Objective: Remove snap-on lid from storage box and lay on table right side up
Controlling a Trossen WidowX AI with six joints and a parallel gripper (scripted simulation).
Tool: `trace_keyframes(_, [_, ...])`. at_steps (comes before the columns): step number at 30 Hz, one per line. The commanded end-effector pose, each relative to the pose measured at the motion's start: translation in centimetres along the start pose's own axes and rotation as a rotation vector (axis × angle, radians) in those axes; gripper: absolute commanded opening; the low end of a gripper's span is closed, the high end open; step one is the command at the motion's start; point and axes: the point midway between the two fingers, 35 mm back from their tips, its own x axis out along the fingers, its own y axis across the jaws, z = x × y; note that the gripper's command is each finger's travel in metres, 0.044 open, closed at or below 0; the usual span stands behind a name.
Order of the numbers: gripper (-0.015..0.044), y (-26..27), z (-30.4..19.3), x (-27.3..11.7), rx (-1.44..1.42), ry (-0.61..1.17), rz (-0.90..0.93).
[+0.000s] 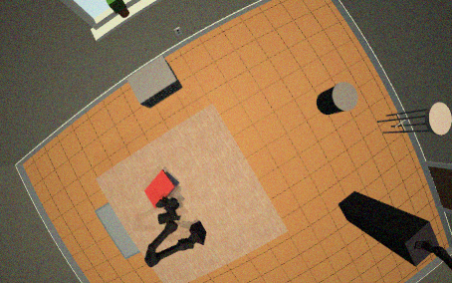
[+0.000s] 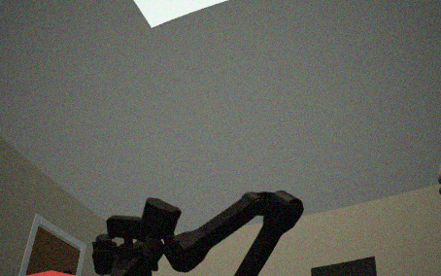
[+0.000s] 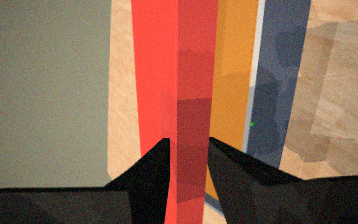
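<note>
Orange tiled floor (image 1: 284,100) runs out to grey walls (image 1: 35,100) (image 2: 5,165), with a window (image 1: 94,11) past the counter's upper edge, where a grey-topped cabinet (image 1: 153,80) stands against the wall. Beyond the counter (image 1: 224,199)'s right-hand edge are a round bin (image 1: 344,97), a round stool (image 1: 440,119) and a long black box (image 1: 383,224), the last out past its lower right corner. A bright white panel (image 2: 182,9) lights the grey ceiling (image 2: 228,107), above a framed door (image 2: 53,250).
</note>
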Motion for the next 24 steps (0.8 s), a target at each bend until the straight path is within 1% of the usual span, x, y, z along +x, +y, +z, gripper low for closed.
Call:
trace_keyframes(1, [0.0000,1.0,-0.1,-0.3,-0.010,0.000,0.007])
trace_keyframes(24, [0.0000,4.7,-0.1,-0.5,-0.011,0.000,0.007])
